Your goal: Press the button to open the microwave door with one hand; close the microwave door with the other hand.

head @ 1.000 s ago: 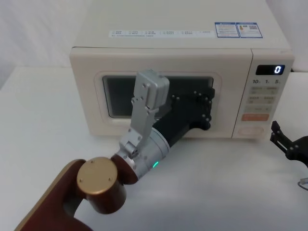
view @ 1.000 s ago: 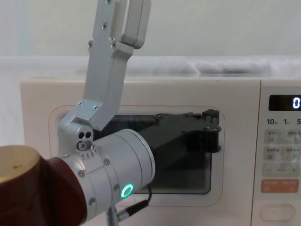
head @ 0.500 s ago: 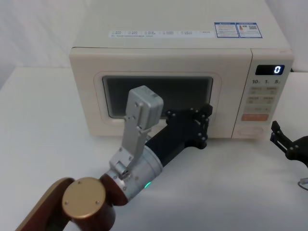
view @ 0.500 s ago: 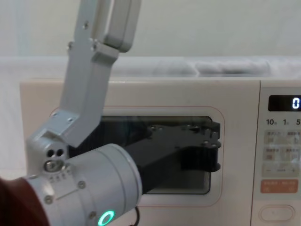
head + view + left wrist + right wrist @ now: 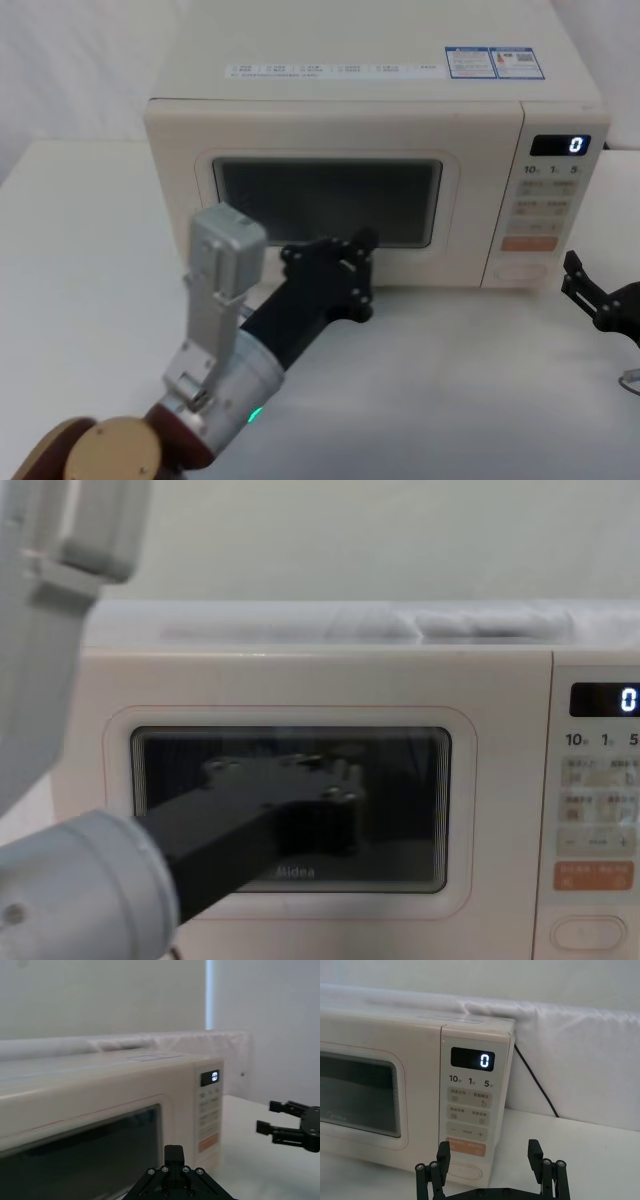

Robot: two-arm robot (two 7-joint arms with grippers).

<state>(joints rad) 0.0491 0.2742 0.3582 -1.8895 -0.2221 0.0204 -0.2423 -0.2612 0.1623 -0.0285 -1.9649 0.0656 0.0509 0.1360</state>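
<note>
The cream-white boxy microwave (image 5: pixel 370 150) fills the upper centre of the head view, its large cream door (image 5: pixel 330 205) with the dark rounded window shut flush against the body. On the narrow control panel (image 5: pixel 550 205) at the right, the digital display (image 5: pixel 561 145) reads 0, and the wide cream pill-shaped button (image 5: pixel 526 270) sits lowest, below the orange rectangular button (image 5: pixel 530 243). The black angular left gripper (image 5: pixel 352 272) hovers at lower centre, just before the door's bottom edge; whether its fingers are parted I cannot tell. The black right gripper (image 5: pixel 590 290) waits at the right edge, near the button, fingers spread apart and holding nothing
</note>
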